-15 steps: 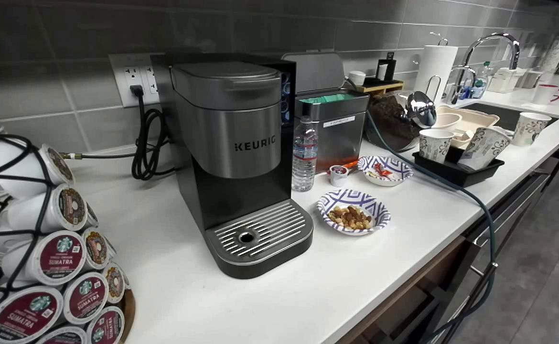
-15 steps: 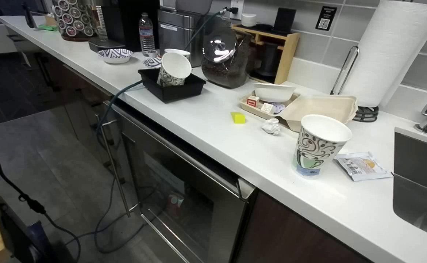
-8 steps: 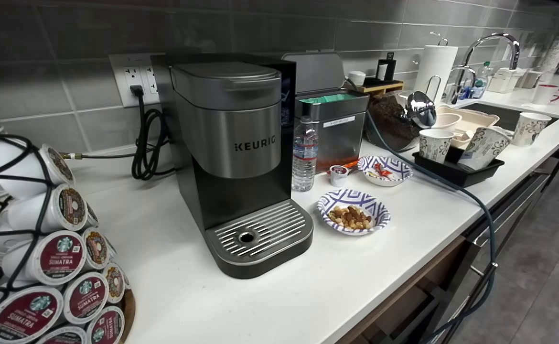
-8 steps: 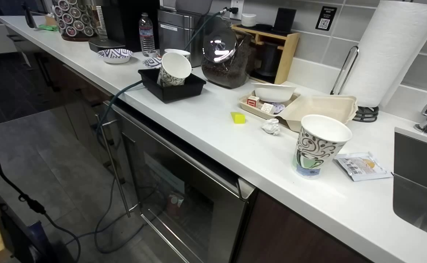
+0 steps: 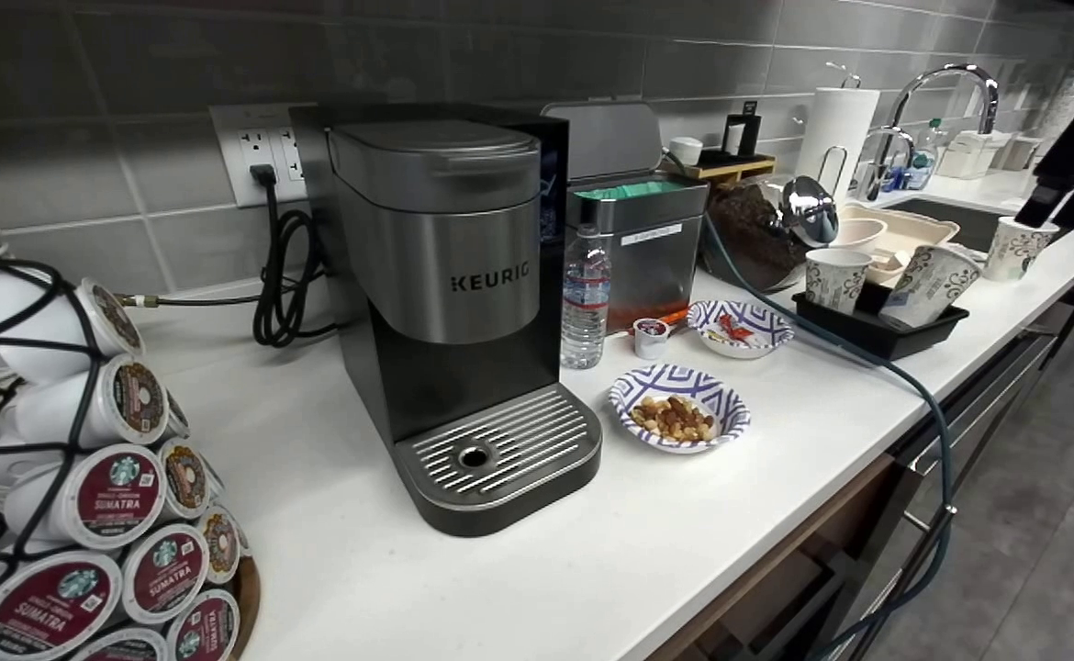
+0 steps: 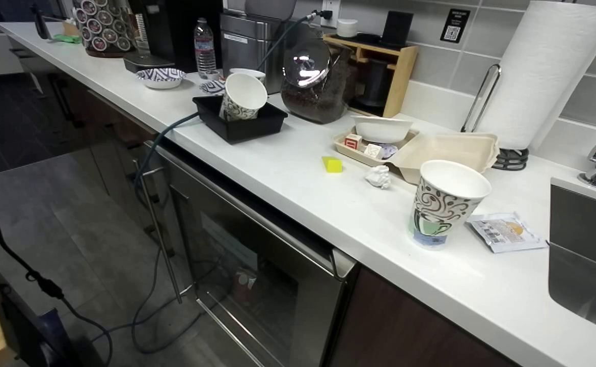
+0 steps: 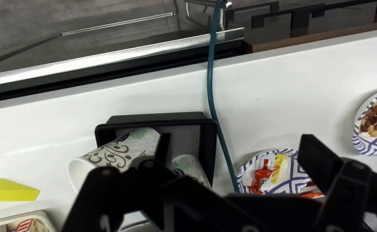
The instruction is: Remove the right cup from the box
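One upright cup (image 5: 834, 285) and, right of it in an exterior view, one leaning cup (image 5: 930, 286), both in box (image 5: 922, 340). Leaning cup's mouth points toward the sink (image 6: 588, 224) end. Gripper (image 7: 236, 137) up above counter (image 6: 288, 163), fingers spread wide apart; in the wrist view one finger covers part of box. Third cup (image 6: 445, 204) upright on counter, well apart from box, packet (image 6: 507, 232) just beside it. Yellow block (image 6: 333, 164) on counter between box and third cup. Hose (image 7: 210, 74) runs just beside box. Candy bowl (image 7: 294, 175) near box, nut bowl (image 7: 373, 145) farther off.
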{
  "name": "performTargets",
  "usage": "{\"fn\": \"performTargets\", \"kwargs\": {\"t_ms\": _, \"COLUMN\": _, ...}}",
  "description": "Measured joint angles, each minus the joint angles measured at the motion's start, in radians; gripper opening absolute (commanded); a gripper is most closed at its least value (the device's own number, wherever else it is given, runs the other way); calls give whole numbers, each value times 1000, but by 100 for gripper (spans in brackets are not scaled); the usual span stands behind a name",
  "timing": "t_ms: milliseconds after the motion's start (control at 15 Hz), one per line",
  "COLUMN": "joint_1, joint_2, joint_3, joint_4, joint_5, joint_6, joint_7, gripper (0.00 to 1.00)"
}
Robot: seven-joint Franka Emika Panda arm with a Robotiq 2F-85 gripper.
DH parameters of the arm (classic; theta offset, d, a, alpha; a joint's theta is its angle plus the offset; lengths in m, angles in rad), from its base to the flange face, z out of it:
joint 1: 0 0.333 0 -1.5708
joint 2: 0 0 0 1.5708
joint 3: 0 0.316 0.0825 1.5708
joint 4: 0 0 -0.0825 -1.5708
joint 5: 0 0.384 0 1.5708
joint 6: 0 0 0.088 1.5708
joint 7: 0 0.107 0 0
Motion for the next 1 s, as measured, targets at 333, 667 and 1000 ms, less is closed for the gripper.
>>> {"fn": "performTargets", "kwargs": {"t_ms": 333, "joint_1": 5, "joint_2": 85, "joint_3": 0, "joint_4": 63, "joint_5": 7, "joint_6": -7, "joint_7": -4, "gripper": 100}}
{"fn": "performTargets", "kwargs": {"t_ms": 667, "joint_1": 0, "joint_2": 85, "joint_3": -13, "joint_4": 67, "joint_5": 99, "joint_6": -1, "joint_7": -76, "gripper": 100}}
{"fn": "performTargets", "kwargs": {"t_ms": 1000, "joint_1": -10, "joint_2": 193, "joint_3": -128, "joint_4": 145, "joint_5": 339, "joint_6": 26, "joint_7": -419, "gripper": 100}}
